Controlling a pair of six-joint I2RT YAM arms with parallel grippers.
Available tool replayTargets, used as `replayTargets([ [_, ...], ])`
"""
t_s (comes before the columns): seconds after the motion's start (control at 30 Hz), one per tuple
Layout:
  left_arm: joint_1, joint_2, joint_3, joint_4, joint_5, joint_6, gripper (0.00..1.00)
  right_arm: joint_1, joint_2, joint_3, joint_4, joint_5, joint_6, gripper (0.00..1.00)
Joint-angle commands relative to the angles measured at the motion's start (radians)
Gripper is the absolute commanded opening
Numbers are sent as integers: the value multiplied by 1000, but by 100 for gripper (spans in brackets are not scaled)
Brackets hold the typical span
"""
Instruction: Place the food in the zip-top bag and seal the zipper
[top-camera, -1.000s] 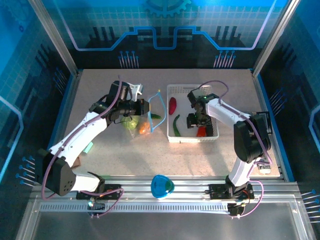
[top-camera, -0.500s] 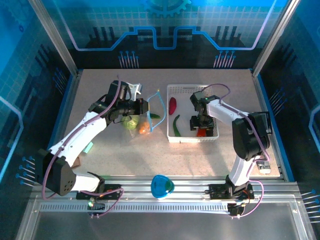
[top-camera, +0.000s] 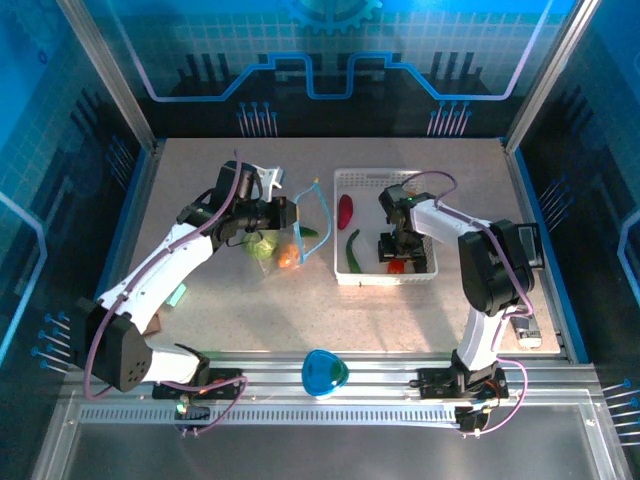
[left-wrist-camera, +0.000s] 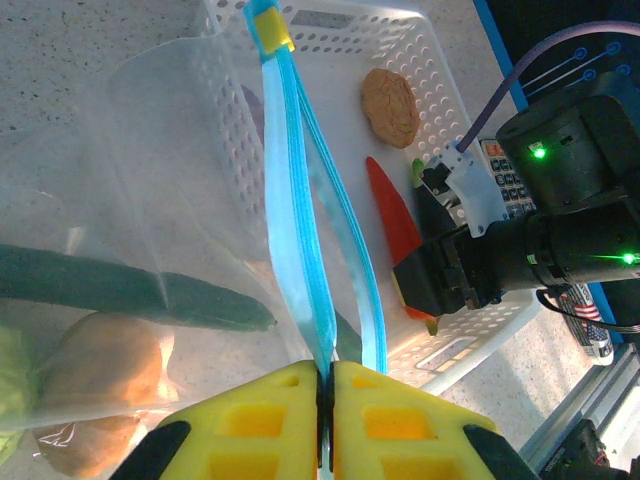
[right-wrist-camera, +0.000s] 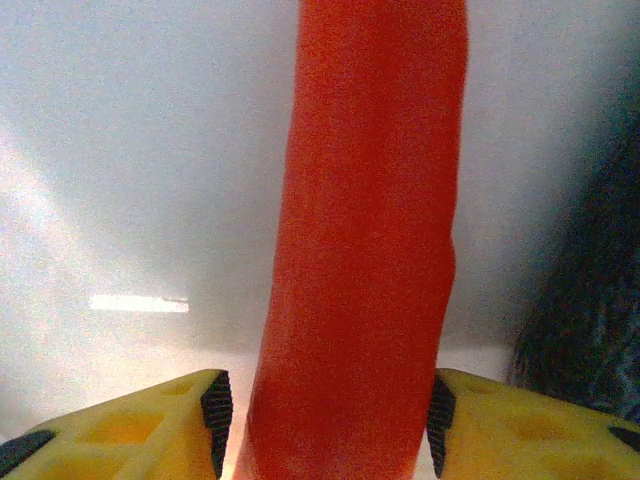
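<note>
The clear zip-top bag (top-camera: 275, 238) lies left of the white basket (top-camera: 365, 180). My left gripper (top-camera: 290, 215) (left-wrist-camera: 326, 375) is shut on one strip of its light-blue zipper (left-wrist-camera: 290, 200), and the mouth gapes toward the basket. A cabbage (top-camera: 262, 243), an orange piece (top-camera: 287, 257) and a cucumber (left-wrist-camera: 130, 290) are inside the bag. My right gripper (top-camera: 397, 255) (right-wrist-camera: 325, 410) is down in the basket with its pads against the two sides of a red chili (right-wrist-camera: 370, 250) that rests on the basket floor. A second red piece (top-camera: 345, 210), a green chili (top-camera: 353, 250) and a tan piece (left-wrist-camera: 390, 105) lie in the basket.
A blue-lidded round object (top-camera: 324, 372) sits on the front rail. A small green item (top-camera: 178, 295) lies beside the left arm. A remote-like device (top-camera: 527, 330) rests at the right, near the blue side wall.
The right gripper dropped into the basket's near right corner and narrowed its jaws around the red chili. The left gripper stayed put, holding the zipper.
</note>
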Motion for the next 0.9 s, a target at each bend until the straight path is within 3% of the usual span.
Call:
replayTargets([
  [0.0, 10, -9, -6, -16, 4, 14, 11, -20, 39, 26, 1, -4, 4, 50],
  [0.17, 12, -15, -4, -20, 3, 17, 11, -21, 49, 45, 2, -25, -1, 28],
  [0.33, 14, -11, 4, -22, 5, 17, 11, -21, 5, 53, -6, -11, -9, 21],
  [0.7, 13, 6, 11, -28, 3, 25, 11, -34, -174, 147, -75, -4, -59, 19],
  [0.77, 14, 7, 10, -30, 0, 28, 11, -34, -211, 166, -84, -42, -69, 19],
  [0.87, 13, 10, 12, -30, 0, 25, 11, -34, -274, 177, -71, -216, -74, 18],
])
